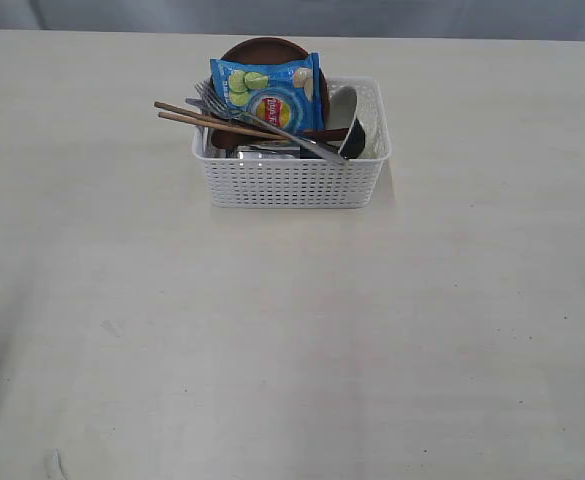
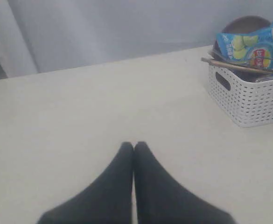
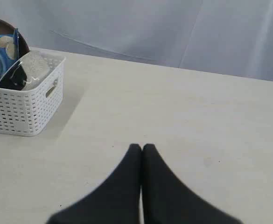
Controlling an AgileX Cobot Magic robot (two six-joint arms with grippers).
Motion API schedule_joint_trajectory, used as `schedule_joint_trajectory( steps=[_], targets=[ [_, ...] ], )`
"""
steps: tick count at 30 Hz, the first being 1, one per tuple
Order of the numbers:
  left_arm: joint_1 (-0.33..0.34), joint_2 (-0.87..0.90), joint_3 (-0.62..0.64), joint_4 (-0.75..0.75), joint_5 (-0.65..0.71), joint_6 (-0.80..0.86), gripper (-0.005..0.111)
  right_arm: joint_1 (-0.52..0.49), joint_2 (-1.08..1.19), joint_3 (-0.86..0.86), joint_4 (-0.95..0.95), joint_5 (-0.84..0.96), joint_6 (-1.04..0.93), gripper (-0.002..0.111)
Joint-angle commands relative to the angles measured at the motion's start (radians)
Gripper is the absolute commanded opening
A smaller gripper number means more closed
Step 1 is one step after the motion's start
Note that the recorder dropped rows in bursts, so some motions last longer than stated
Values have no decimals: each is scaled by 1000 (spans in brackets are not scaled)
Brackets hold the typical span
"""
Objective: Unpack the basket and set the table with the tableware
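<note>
Exterior view: the basket (image 1: 297, 170) stands on the table (image 1: 272, 340) toward the far side, roughly midway across, and it is full. The chopsticks (image 1: 207, 120) and a fork (image 1: 272, 128) lie across the top and stick out over the rim on the left. A blue chip bag (image 1: 268, 92) leans upright against the plate (image 1: 267, 45) at the back. Neither hand shows clearly here, and nothing has been laid out yet.

Left wrist view: the left hand (image 2: 134, 145) hovers over bare table with its fingers pressed together, holding nothing, well apart from the basket.

Right wrist view: the right hand (image 3: 142, 147) is likewise closed and empty, well apart from the basket's other end.

The step in hand looks like the first reach. It should go best if a hand spreads its fingers before descending and takes the top pieces first. The chopsticks, overhanging the rim, seem the easiest grip. The plate is probably best left until the bag is off it.
</note>
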Motion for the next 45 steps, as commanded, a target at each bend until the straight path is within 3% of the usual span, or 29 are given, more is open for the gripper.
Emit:
schedule_joint_trajectory(
  steps=[1, 8, 13, 14, 18, 21, 25, 27, 31, 35, 39, 41, 45],
  targets=[
    [2, -3, 2, -1, -4, 0, 0, -6, -6, 3, -7, -2, 1, 0],
    [2, -3, 2, -1, -4, 0, 0, -6, -6, 3, -7, -2, 1, 0],
    [2, -3, 2, -1, -4, 0, 0, -6, -6, 3, -150, -73, -67, 0],
    [2, -3, 2, -1, -4, 0, 0, -6, -6, 3, -123, -136, -48, 0],
    [2, -3, 2, -1, -4, 0, 0, -6, -6, 3, 216, -693, 156, 0],
    [2, -3, 2, -1, -4, 0, 0, -6, -6, 3, 271, -1072, 222, 0],
    [2, -3, 2, -1, -4, 0, 0, -6, -6, -29, 210, -1102, 569, 0],
    [2, -3, 2, -1, -4, 0, 0, -6, -6, -68, 224, -1049, 578, 0],
    [2, -3, 2, -1, -4, 0, 0, -6, 11, -213, 206, -764, 564, 0],
    [2, -3, 2, -1, -4, 0, 0, -6, 118, -354, 88, -566, 550, 0],
    [2, -3, 2, -1, -4, 0, 0, -6, 296, -577, 78, -140, 497, 0],
    [2, -3, 2, -1, -4, 0, 0, -3, 407, -672, 85, 11, 408, 8],
    [2, -3, 2, -1, -4, 0, 0, 16, 604, -854, 122, 256, 264, 38]
  ],
)
